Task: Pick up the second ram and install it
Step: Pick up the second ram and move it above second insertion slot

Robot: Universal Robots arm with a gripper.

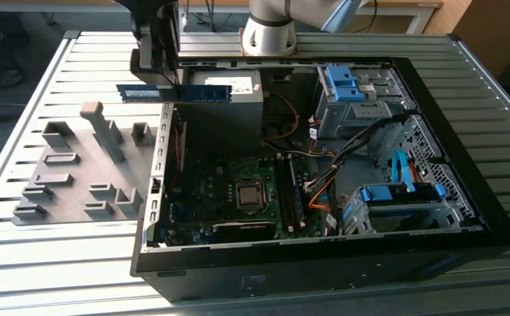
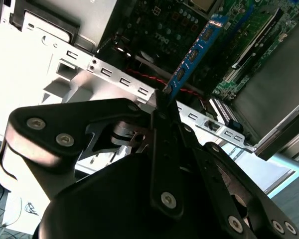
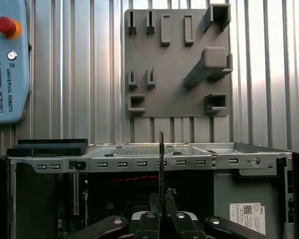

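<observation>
Above the motherboard [image 1: 228,178], clear room — cables [image 1: 321,178] and drive cages [image 1: 360,99] crowd alongside.

The exterior view stands off the arm, high up, and looks down at a slant over the whole slatted table [image 1: 26,263], the open computer case [image 1: 325,270] and the grey holder plate [image 1: 72,201]. The first wrist view faces down past the gripper [image 3: 162,196] onto that plate and the case's side rail [image 3: 119,163]. The second wrist view sits close behind the gripper and looks along the second ram [image 2: 197,50] into the case. Both wrist views share the rail.

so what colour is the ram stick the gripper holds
The second ram is blue with dark chips, clearest in the second wrist view.
</observation>
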